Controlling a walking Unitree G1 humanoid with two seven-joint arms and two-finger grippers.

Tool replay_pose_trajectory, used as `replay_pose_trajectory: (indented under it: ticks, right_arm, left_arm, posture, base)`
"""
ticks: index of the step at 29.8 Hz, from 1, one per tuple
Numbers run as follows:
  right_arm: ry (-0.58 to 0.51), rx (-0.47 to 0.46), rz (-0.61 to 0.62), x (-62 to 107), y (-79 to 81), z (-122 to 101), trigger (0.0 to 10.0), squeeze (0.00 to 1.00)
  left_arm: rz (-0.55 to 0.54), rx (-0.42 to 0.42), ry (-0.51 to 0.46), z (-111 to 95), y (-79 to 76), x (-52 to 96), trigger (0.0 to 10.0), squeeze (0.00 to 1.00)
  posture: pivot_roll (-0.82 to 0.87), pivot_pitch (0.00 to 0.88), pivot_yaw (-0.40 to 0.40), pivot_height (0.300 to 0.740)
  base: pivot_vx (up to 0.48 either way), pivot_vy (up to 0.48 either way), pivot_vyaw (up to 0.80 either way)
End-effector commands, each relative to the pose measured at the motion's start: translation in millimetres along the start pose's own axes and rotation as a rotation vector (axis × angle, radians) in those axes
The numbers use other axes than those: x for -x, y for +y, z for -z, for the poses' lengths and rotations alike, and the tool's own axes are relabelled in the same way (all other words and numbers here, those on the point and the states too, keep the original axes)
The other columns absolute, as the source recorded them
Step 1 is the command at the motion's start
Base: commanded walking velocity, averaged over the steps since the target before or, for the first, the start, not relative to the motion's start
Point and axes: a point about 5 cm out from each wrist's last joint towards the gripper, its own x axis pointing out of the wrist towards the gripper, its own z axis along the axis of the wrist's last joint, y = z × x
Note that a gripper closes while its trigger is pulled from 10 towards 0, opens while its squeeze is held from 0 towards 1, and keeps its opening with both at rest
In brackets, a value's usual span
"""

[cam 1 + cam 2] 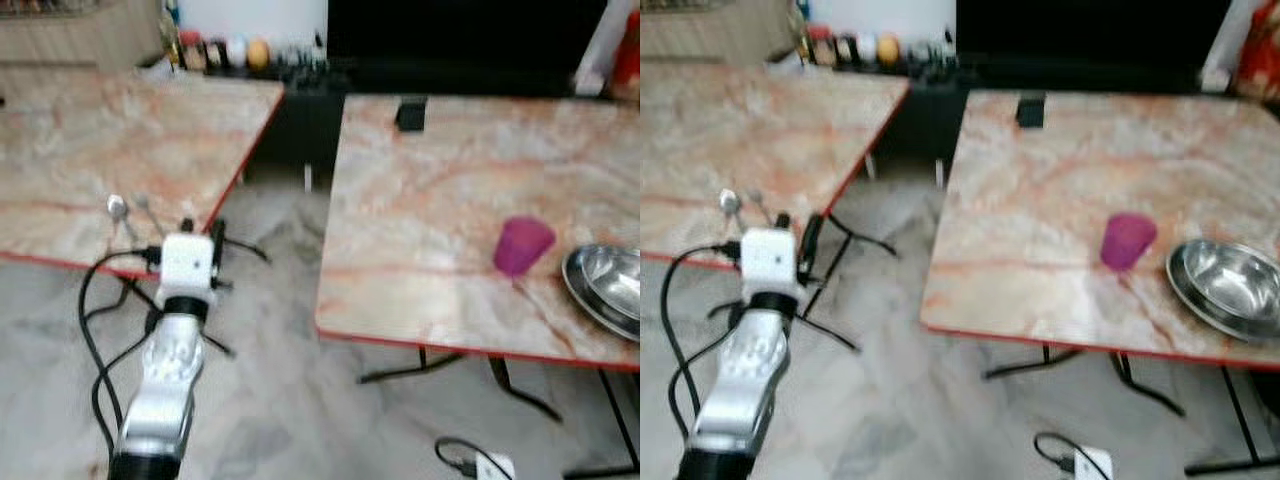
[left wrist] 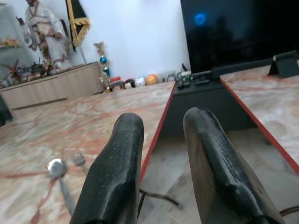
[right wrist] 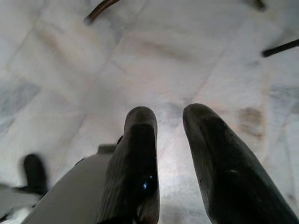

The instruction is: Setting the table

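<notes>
A spoon (image 1: 116, 208) and a fork (image 1: 143, 203) lie side by side near the front edge of the left marble table (image 1: 90, 130). My left gripper (image 1: 202, 226) is raised at that table's front right corner, just right of the cutlery, open with nothing between its fingers (image 2: 119, 154). On the right marble table (image 1: 440, 190) stand a purple cup (image 1: 522, 245) and stacked steel plates (image 1: 610, 285) at its right edge. My right gripper (image 3: 170, 121) hangs over the pale floor, open and holding nothing.
A floor gap (image 1: 280, 300) separates the two red-edged tables, with black folding legs (image 1: 430, 365) under them. A small black stand (image 1: 410, 114) sits at the right table's far edge. A dark screen and a low shelf of bottles (image 1: 230, 52) are behind. A white plug (image 1: 490, 465) lies on the floor.
</notes>
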Motion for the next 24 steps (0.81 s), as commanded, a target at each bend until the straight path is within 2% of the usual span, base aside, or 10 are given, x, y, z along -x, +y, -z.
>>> replay_pose_trajectory:
  ticks: [1,24]
  right_arm:
    - [-0.008,-0.015,-0.01,-0.9,6.0,-2.4,10.0,0.0]
    - [-0.008,-0.012,-0.011,-1.1,6.3,-3.2,10.0,0.0]
  left_arm:
    - [-0.025,-0.012,0.013,2.3,8.3,0.4,10.0,0.0]
    - [-0.047,-0.023,0.014,2.0,14.0,0.0,10.0,0.0]
  posture:
    - [0.06,0.0,-0.034,0.74]
    - [0.07,0.0,-0.037,0.74]
  base:
    - [0.0,0.326,0.0]
    - [0.0,0.33,0.0]
